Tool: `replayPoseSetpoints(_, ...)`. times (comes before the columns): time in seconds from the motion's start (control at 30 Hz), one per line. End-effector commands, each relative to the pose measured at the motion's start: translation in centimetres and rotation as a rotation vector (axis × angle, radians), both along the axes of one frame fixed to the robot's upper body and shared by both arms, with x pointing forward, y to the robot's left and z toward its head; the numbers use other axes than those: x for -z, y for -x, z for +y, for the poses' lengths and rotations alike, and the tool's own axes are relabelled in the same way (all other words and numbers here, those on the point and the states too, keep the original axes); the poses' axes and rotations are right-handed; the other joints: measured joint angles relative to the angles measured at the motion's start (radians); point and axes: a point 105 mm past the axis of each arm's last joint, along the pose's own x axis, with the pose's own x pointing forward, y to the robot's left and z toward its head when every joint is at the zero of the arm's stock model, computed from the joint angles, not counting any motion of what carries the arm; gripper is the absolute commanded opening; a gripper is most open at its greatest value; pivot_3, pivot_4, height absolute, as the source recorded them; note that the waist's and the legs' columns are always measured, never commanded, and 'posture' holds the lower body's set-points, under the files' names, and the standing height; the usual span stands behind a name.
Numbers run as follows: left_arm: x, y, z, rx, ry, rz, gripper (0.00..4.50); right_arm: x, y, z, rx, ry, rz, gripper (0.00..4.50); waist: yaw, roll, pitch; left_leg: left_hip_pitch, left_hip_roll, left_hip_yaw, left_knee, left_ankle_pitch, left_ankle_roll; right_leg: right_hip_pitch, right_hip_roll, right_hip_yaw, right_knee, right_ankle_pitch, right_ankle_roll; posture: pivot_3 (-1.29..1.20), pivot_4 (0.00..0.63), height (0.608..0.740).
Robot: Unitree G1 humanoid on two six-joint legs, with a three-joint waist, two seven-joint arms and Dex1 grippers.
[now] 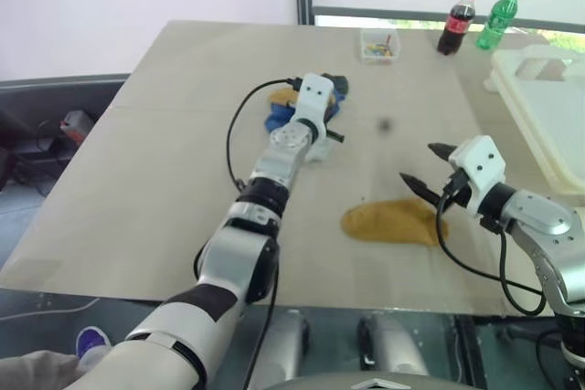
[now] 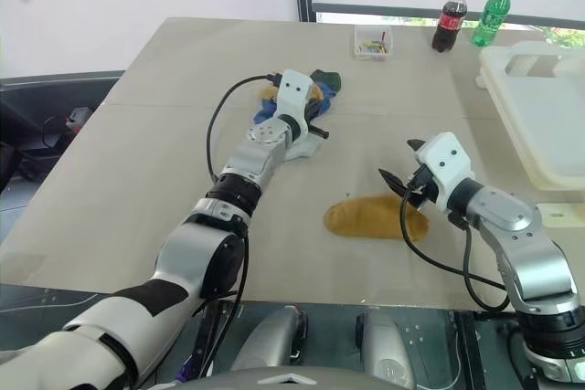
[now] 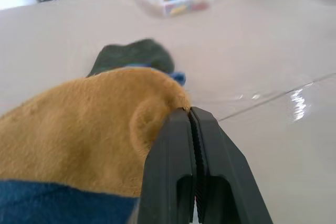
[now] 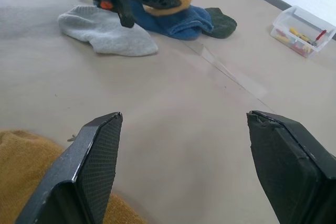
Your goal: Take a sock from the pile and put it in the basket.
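The pile [image 2: 315, 89] lies mid-table: a mustard-yellow sock [image 3: 89, 129] on top of a royal blue one [image 4: 173, 22], a dark green one [image 4: 220, 24] behind, and a pale grey-blue one [image 4: 105, 30] beside them. My left gripper [image 3: 189, 111] is shut on the edge of the mustard-yellow sock. My right gripper [image 1: 418, 163] stands open and empty above the table. Just below it, near the front edge, another mustard-yellow sock [image 1: 393, 223] lies flat. The cream-white basket [image 1: 558, 134] sits at the table's right edge.
A small clear plastic box [image 1: 378, 45] with colourful bits stands at the back of the table. A cola bottle [image 1: 456, 22] and a green bottle [image 1: 498, 17] stand to its right. Bare tabletop stretches between the pile and the basket.
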Motion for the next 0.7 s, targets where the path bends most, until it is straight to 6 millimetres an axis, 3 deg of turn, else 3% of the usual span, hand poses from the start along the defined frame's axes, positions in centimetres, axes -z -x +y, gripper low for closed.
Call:
replayPoseSetpoints(0.03, -2.0, 1.8, -2.0, 0.155, 0.043, -0.052, 0.10, -0.8, 0.0, 0.4, -0.017, -0.004, -0.035, 3.94, 0.000, 0.000, 0.000, 0.000, 0.000, 0.000, 0.000, 0.000, 0.000, 0.000, 0.000, 0.000, 0.000, 0.000, 0.000, 0.00, 0.150, 0.740)
replayPoseSetpoints(0.47, -1.9, 8.4, -4.7, 0.560, 0.070, 0.054, 0.10, -0.9, 0.2, 0.0, 0.000, -0.017, -0.032, 3.94, -0.012, 0.000, 0.000, 0.001, 0.001, 0.000, 0.000, 0.000, 0.000, 0.000, 0.000, 0.001, 0.001, 0.000, 0.000, 0.00, 0.150, 0.740)
replayPoseSetpoints(0.7, -5.0, 11.4, -5.9, 0.751, 0.310, 0.179, 0.10, -1.1, 0.4, -1.3, 0.055, -0.026, -0.037, 3.94, -0.018, 0.000, 0.000, 0.000, 0.002, 0.000, 0.000, 0.000, 0.000, 0.000, 0.000, 0.001, 0.001, 0.000, 0.000, 0.00, 0.150, 0.740)
